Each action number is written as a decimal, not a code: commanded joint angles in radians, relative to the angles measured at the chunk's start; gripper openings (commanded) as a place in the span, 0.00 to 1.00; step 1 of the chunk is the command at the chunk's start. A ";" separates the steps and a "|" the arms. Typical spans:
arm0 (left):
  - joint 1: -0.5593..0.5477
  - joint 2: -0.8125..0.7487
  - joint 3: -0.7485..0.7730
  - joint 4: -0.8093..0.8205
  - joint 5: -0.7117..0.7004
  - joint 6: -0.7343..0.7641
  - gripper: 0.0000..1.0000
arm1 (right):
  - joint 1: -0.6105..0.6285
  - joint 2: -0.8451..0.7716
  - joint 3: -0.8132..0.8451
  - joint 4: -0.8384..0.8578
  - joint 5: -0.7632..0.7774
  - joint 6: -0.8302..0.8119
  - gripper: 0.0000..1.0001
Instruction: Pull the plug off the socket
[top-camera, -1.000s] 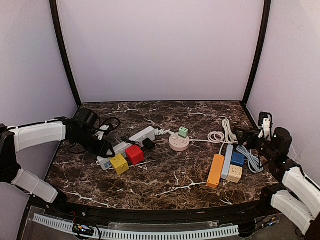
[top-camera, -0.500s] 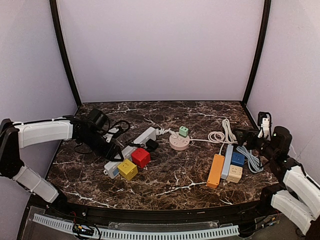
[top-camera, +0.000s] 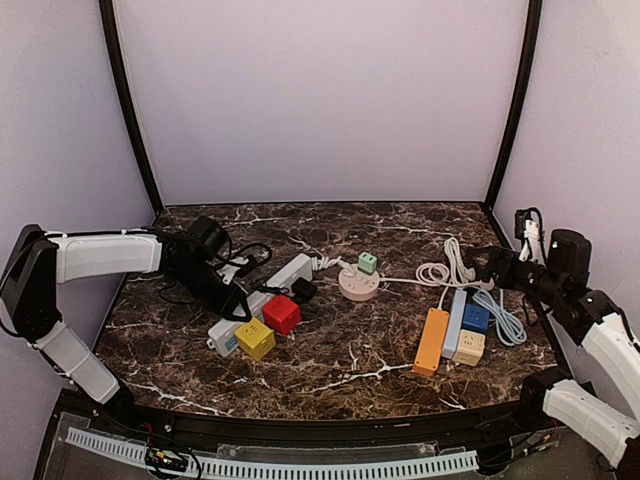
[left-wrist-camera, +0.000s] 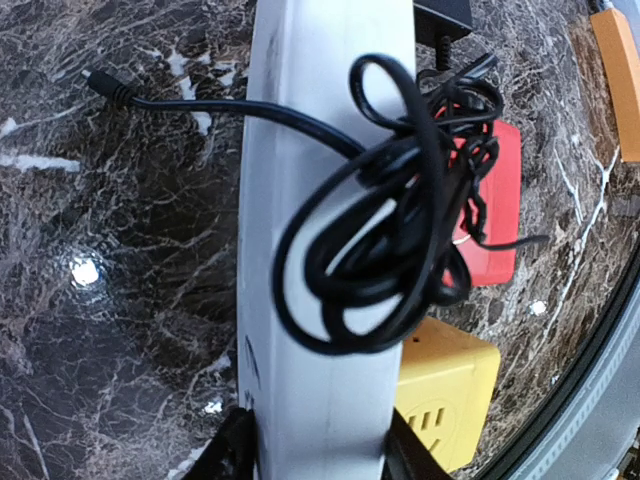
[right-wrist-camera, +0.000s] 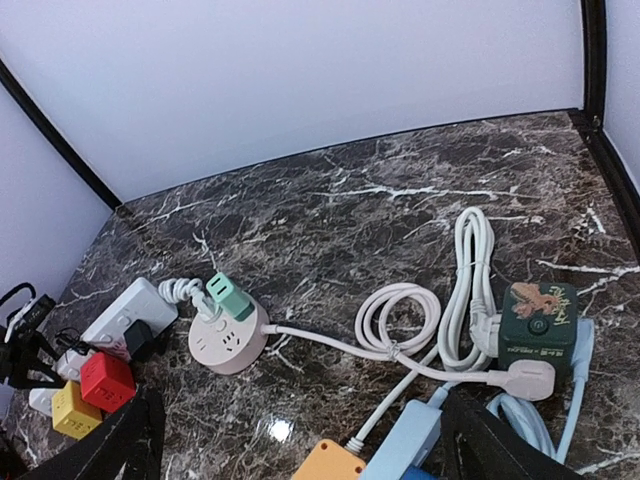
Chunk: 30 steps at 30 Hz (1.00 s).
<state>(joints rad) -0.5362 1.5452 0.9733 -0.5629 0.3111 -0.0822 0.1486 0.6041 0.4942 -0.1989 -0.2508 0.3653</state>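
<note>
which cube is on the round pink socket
The green cube, atop the pink socket. The red cube and yellow cube sit by the white strip.

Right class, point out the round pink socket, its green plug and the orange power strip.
round pink socket (top-camera: 355, 290): top external view, its upper face.
green plug (top-camera: 367, 263): top external view, its top.
orange power strip (top-camera: 432, 341): top external view, its middle.

Bare tabletop lies in front of the round pink socket. On its left the white power strip blocks passage. On its right, the coiled cable.
</note>
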 joint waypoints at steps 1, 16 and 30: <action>-0.006 0.035 0.033 -0.009 0.013 0.027 0.32 | 0.054 0.032 0.042 -0.078 -0.066 0.106 0.87; -0.015 0.088 0.110 0.257 0.303 -0.119 0.01 | 0.512 0.221 0.128 0.032 0.236 0.457 0.88; -0.018 0.033 -0.021 0.659 0.378 -0.321 0.01 | 0.887 0.687 0.303 0.236 0.486 0.652 0.96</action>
<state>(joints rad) -0.5480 1.6749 0.9691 -0.1349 0.5774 -0.3607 0.9855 1.2045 0.7647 -0.0990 0.1589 0.9279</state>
